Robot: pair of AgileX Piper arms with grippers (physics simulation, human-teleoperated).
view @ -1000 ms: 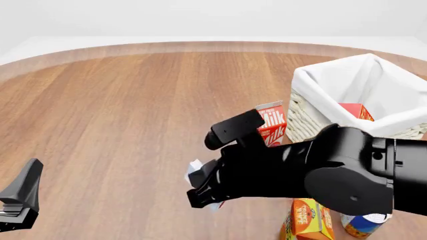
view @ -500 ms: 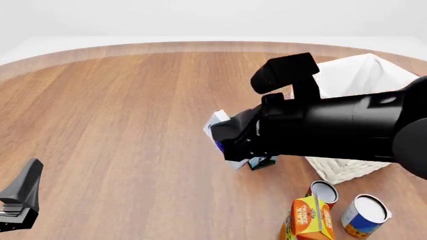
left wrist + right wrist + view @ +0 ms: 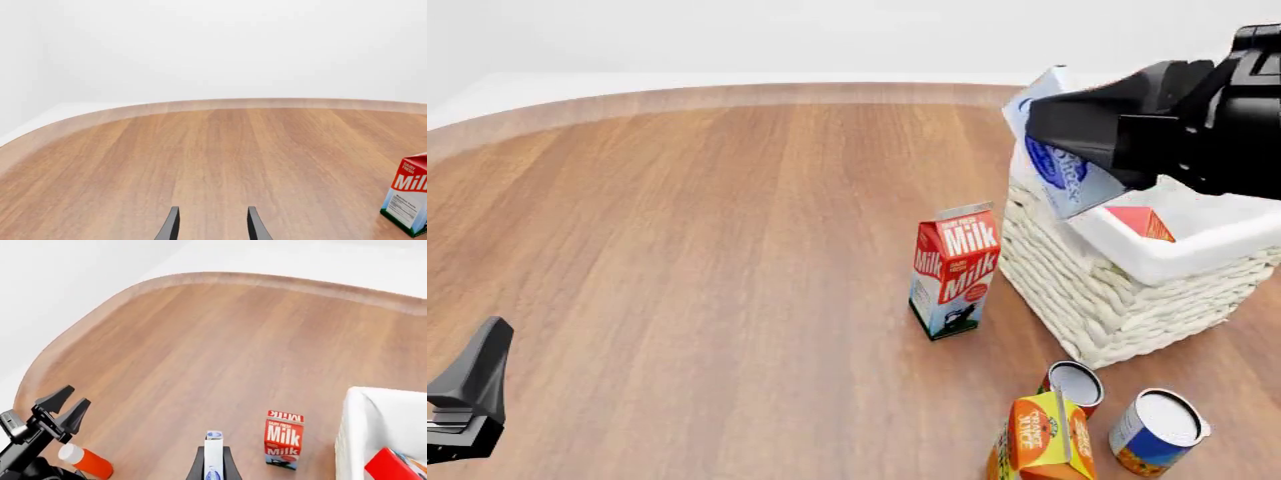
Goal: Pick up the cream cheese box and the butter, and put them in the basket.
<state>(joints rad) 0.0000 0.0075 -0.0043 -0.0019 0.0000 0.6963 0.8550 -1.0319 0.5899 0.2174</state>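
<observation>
The cream cheese box (image 3: 1061, 150), a small white carton with blue markings, hangs tilted in the air above the near-left rim of the large square cream-white wicker basket (image 3: 1108, 290) with its white cloth liner, pinched between the fingers of the right claw (image 3: 1081, 135), which is closed onto it. The butter (image 3: 1138, 222), a red-orange rectangular box, already lies inside the basket, and a red-and-white gabled milk carton (image 3: 954, 270) stands upright on the wooden desk (image 3: 694, 230) just left of the basket. The left claw (image 3: 212, 227) sits low over bare desk with its two fingers parted and nothing between them.
</observation>
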